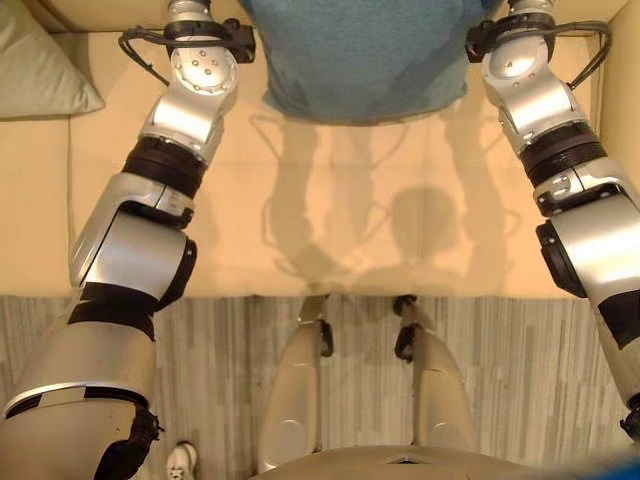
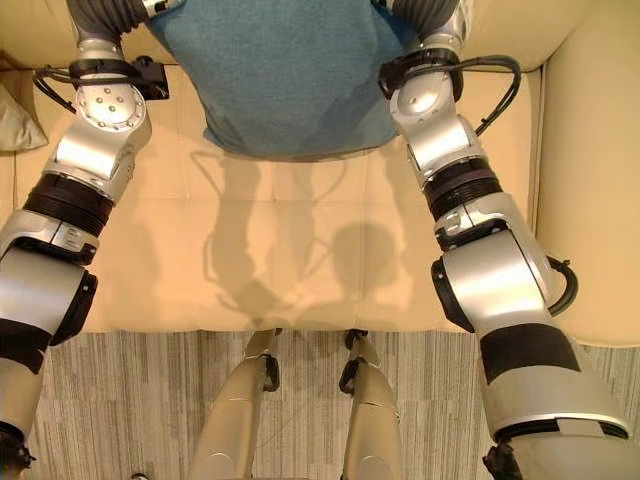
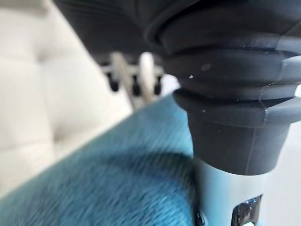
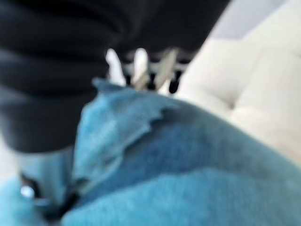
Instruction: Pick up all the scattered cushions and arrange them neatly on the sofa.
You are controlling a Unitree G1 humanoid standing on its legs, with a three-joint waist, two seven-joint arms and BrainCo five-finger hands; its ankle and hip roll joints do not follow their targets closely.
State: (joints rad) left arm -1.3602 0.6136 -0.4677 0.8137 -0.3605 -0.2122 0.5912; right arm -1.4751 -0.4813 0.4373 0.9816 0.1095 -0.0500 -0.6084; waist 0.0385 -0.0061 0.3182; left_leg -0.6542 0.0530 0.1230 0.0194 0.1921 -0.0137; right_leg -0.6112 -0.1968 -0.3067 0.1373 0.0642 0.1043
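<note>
We see a cream sofa [image 1: 330, 220] with smooth, tufted upholstery. A square teal cushion [image 2: 290, 80] of coarse woven cloth is raised above its seat between both arms. A pale grey-green cushion [image 1: 40, 75] lies at the seat's left end. The left robot hand [image 3: 136, 77] and right robot hand [image 4: 141, 68] touch the teal cushion's edges; we cannot tell their grip.

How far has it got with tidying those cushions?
One pale grey-green cushion already lies at the sofa's left end. Both hands, the left hand and right hand, are on the blue cushion against the backrest. It still needs settling.
</note>
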